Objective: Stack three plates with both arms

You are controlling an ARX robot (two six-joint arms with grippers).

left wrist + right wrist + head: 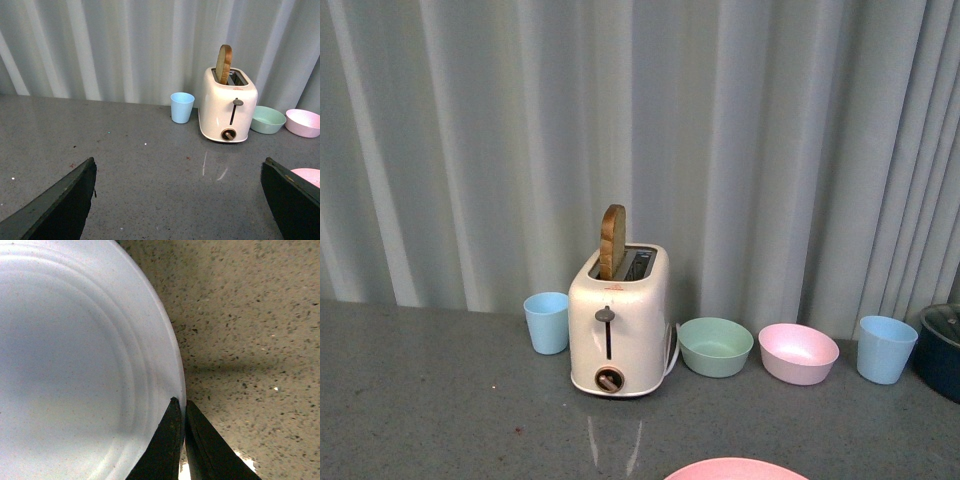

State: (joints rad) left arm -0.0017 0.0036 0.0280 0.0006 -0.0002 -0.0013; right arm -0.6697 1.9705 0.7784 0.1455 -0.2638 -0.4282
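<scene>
**Right gripper clamped on the blue plate, left gripper wide apart**

Front view: no arm shows here. Only the rim of the pink plate [735, 468] is seen, at the near edge of the grey table [440, 400]. Further back stand a toaster [618, 320] with a slice of bread [612, 241], a blue cup [547, 322], a green bowl [715, 346] and a pink bowl [798, 352].

Left wrist view: the left gripper [178, 162] hangs over the table, its two fingers far apart with nothing between them. The toaster is ahead of it. The pink plate lies just outside one finger, partly hidden by it.

Right wrist view: the right gripper [181, 407] has its fingertips pressed together on the rim of the light blue plate [75, 355]. The rest of the plate spreads out ahead of the fingertips and to one side of them. I cannot tell whether the plate rests on the table or is lifted.
</scene>
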